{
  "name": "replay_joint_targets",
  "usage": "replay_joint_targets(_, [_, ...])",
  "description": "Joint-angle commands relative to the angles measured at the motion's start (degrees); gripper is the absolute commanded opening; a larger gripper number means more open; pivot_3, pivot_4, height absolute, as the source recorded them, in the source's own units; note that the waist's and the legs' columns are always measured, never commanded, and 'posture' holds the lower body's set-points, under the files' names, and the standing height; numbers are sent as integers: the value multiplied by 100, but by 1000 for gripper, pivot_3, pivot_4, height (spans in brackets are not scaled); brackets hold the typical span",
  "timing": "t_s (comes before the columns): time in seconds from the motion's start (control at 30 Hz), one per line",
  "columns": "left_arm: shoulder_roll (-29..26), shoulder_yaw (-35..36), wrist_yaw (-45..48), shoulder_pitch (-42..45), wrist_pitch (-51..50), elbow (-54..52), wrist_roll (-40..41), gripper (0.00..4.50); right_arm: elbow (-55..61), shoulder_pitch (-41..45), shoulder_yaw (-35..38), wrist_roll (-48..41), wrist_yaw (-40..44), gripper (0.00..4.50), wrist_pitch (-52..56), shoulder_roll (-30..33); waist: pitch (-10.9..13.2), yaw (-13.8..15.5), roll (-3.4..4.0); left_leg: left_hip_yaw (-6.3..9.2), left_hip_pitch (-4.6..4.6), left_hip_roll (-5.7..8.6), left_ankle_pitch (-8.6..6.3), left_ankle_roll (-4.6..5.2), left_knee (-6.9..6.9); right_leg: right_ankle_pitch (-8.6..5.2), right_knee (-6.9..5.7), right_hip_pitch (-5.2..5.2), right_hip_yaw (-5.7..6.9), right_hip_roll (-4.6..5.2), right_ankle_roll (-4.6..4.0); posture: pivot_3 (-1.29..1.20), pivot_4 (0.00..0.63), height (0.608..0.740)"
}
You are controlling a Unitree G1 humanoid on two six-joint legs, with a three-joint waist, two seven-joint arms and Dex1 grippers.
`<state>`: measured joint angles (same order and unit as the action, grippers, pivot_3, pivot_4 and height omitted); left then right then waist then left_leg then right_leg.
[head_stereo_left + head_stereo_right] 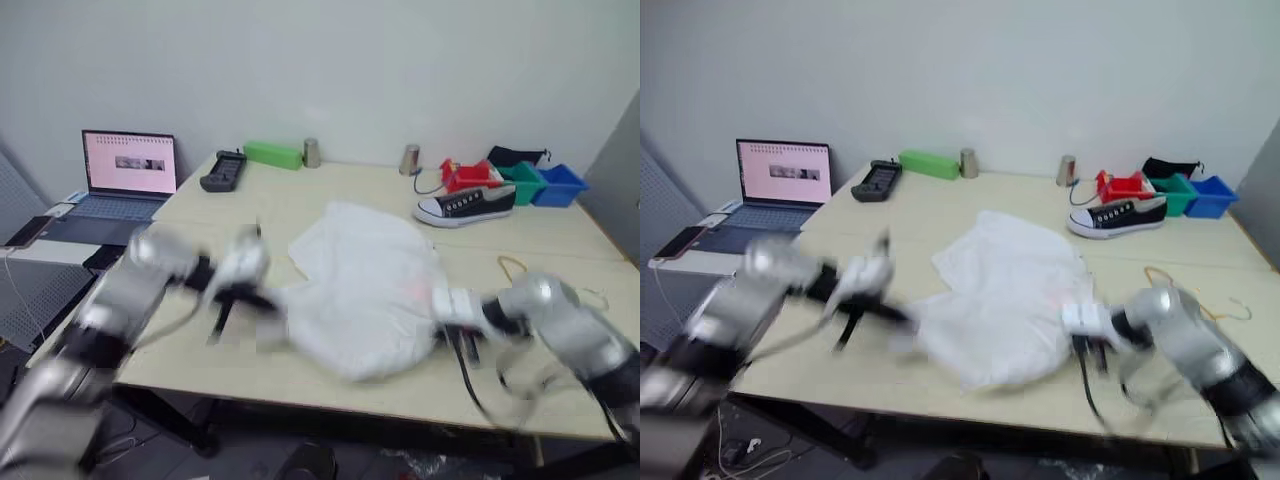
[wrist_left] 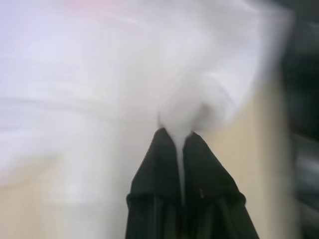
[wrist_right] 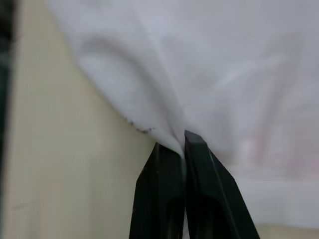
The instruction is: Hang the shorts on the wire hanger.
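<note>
On the desk (image 1: 560, 240) just in front of the sneaker (image 1: 466, 204), we've got the shorts (image 1: 365, 285) bunched, left gripper (image 2: 178, 144) and right gripper (image 3: 182, 142) each clamped on opposite edges (likely to spread the fabric); wire hanger (image 1: 515, 268) lies beside them.

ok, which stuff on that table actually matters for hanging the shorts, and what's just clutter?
For the job:
- shorts, pinched at either side by the left gripper and right gripper
- wire hanger, on the table beside the right arm

Just lying about:
- laptop
- sneaker
- red bin, green bin, blue bin
- green box
- black handheld controller
- two metal cups
</note>
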<state>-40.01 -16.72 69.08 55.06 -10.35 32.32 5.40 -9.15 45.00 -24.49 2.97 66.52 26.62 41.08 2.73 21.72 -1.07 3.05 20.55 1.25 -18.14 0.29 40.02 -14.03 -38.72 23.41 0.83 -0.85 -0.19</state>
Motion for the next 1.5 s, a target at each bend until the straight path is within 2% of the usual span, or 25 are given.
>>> replay_joint_targets(0.03, [608,-1,-4783,2515,1451,3386,-1479,54,-4104,3009,626,967,-4428,0,-1714,-1036,10,11,-31,-7,3,-10,5,-12,-5,16,-8,22,-19,-1,-11,475,0,740])
replay_joint_targets(0.07, [675,89,-5499,2924,1570,3776,-1562,54,-4766,3532,694,1102,-5379,0,-2145,-1146,6,43,-46,-10,39,-22,11,-33,-9,29,-23,76,-38,17,-30,475,0,740])
replay_joint_targets(0.1, [680,87,-6165,3271,1720,4035,-1733,54,-5245,3965,873,1091,-6176,0,-2505,-1194,-1,80,-57,-8,96,-28,34,-151,-31,63,-28,153,-36,31,-84,475,0,740])
replay_joint_targets(0.13, [648,80,-6727,3589,1848,4198,-1885,54,-5547,4307,914,1203,-6844,0,-2843,-1163,-9,120,-69,-14,153,-27,46,-206,-23,63,-37,214,-40,34,-86,475,0,740])
replay_joint_targets(0.2, [626,122,-7082,4039,2176,4325,-2031,54,-5736,4608,900,1392,-7319,0,-3446,-1151,-33,203,-99,-27,230,-39,18,-266,-31,63,-41,296,-25,38,-88,467,0,740])
replay_joint_targets(0.23, [661,149,-7035,4109,2306,4360,-2056,54,-5764,4583,868,1458,-7329,0,-3715,-1191,-36,199,-103,-33,241,-38,0,-271,-31,63,-36,310,-11,40,-89,467,0,740])
replay_joint_targets(0.33, [866,290,-6185,3893,2347,4452,-1964,54,-5793,4199,780,1513,-6853,0,-4084,-1364,-61,173,-108,-44,220,17,-22,-241,-104,61,5,289,-7,61,-91,465,0,740])
replay_joint_targets(0.37, [922,323,-5858,3781,2314,4470,-1957,54,-5784,4069,798,1484,-6667,0,-4118,-1404,-63,159,-108,-42,215,31,-21,-234,-123,59,75,255,4,49,-88,464,0,740])
replay_joint_targets(0.47, [1039,221,-4209,3014,2436,4385,-1988,54,-5254,3030,771,1169,-5042,0,-3690,-1504,-61,58,-105,-51,216,37,-1,-199,-117,61,182,186,9,44,-45,462,0,740])
replay_joint_targets(0.5, [1042,156,-3539,2708,2501,4315,-1989,54,-4836,2547,702,1050,-4352,0,-3428,-1467,-61,12,-104,-50,199,38,4,-191,-110,64,180,164,9,43,-38,462,0,740])
replay_joint_targets(0.57, [973,48,-2338,2198,2538,4101,-1987,54,-3869,1783,727,913,-3614,0,-2874,-1317,-54,-103,-94,-46,163,29,16,-180,-102,66,179,114,11,37,-27,459,0,740])
replay_joint_targets(0.67, [597,-185,-477,1210,2693,3253,-1873,54,-2351,778,655,905,-2658,0,-1923,-973,-43,-246,-78,-33,144,14,31,-183,-90,74,146,101,8,25,-29,450,0,740])
replay_joint_targets(0.77, [82,-155,750,181,2227,1529,-1470,54,-1144,4,464,980,-1813,0,-1262,-564,-42,-449,-76,-32,139,0,32,-186,-71,58,59,135,-21,28,-57,446,0,740])
replay_joint_targets(0.93, [-490,-48,1621,-573,1231,-322,-1164,54,-4,-563,367,905,-1019,0,-767,-157,-41,-547,-67,-20,116,-35,8,-143,-12,36,-34,149,-16,15,-103,454,0,740])
replay_joint_targets(1.03, [-867,-57,2023,-955,796,-1214,-1013,54,399,-753,395,812,-820,0,-598,-114,-37,-544,-42,-26,28,-62,0,-130,-15,19,-24,59,-2,-17,-127,456,0,740])
replay_joint_targets(1.1, [-1145,-52,2250,-1254,518,-1808,-896,54,485,-797,452,818,-946,0,-501,-243,-39,-546,-37,-27,16,-72,-3,-126,-15,-6,-29,51,-1,-29,-112,456,0,740])
replay_joint_targets(1.17, [-1518,-87,2336,-1605,382,-2372,-776,54,459,-805,489,828,-1167,0,-465,-450,-40,-542,-38,-25,18,-77,-3,-126,-13,11,-33,53,-4,-44,-141,458,0,740])
replay_joint_targets(1.3, [-2055,-62,2342,-2167,64,-3152,-489,54,480,-894,411,892,-1304,0,-534,-660,-41,-490,-39,-16,27,-83,-14,-110,-15,13,-34,68,-11,-43,-143,463,0,740])
replay_joint_targets(1.5, [-2481,76,2341,-2926,-450,-4145,36,54,1203,-1450,111,832,-529,0,-548,-193,-38,-313,-35,-16,27,-85,-20,-98,-11,9,-27,62,-10,-38,-136,477,0,740])
